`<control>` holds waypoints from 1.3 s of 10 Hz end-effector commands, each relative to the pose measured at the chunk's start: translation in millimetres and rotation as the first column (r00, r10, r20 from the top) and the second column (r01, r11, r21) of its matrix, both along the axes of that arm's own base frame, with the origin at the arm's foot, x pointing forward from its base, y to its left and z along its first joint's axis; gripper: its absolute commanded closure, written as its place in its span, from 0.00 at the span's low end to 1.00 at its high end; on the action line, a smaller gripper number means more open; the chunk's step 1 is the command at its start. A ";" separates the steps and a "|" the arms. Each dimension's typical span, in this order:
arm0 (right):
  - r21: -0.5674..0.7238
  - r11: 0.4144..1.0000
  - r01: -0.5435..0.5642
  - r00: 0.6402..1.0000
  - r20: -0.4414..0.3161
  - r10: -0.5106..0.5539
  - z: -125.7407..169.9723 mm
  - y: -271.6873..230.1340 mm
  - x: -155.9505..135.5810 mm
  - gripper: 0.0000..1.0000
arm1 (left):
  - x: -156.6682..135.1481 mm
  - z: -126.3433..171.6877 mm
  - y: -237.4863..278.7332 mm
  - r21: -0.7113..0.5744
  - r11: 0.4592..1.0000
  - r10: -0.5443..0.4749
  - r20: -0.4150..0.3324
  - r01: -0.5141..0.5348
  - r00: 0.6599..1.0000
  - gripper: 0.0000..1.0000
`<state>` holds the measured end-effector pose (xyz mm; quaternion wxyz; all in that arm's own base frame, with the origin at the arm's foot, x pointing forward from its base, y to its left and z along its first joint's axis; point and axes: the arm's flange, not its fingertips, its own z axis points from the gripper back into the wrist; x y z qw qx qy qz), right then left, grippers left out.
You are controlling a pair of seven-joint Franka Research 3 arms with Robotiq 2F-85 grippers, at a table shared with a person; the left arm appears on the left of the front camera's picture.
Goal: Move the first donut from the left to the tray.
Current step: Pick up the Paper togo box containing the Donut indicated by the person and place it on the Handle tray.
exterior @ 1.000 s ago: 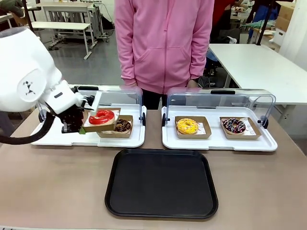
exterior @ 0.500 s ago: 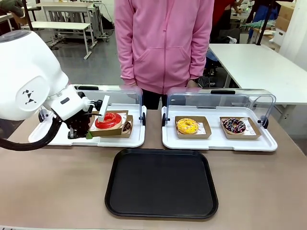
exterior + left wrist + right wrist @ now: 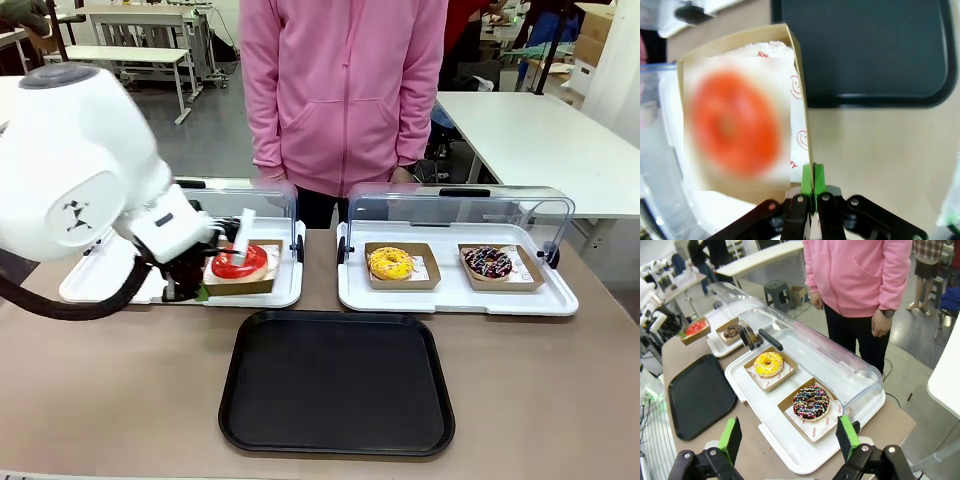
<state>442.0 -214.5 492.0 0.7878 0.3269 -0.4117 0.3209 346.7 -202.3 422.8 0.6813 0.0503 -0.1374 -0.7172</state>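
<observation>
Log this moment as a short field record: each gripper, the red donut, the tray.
left gripper: fingers shut on the cardboard box wall
right gripper: open, holding nothing
red donut: in its box, held above the left white tray
black tray: on the table, nothing on it

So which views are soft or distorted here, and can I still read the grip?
Left wrist view: the red donut is a blurred smear, but the left gripper is sharp, pads pinching the box wall. Front view: crisp, except lid glare and motion blur on the left arm and gripper. Right wrist view: wide-angle bending, right gripper open.
</observation>
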 end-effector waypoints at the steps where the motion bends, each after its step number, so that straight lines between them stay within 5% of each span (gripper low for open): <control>1: 0.004 1.000 -0.004 1.000 0.008 0.004 3.0 1.8 -1.4 0.00 | -50.8 5.6 -34.0 0.062 0.997 0.043 0.013 -0.044 0.999 0.98; 6: 0.004 1.000 -0.004 1.000 0.008 0.004 3.0 1.8 -1.4 0.00 | -112.4 -24.4 -124.4 0.050 0.998 0.030 0.008 -0.030 1.000 0.98; 13: 0.004 1.000 -0.004 1.000 0.008 0.004 3.0 1.8 -1.4 0.00 | -112.7 -85.3 -156.9 0.050 0.999 0.007 0.042 -0.010 0.999 0.98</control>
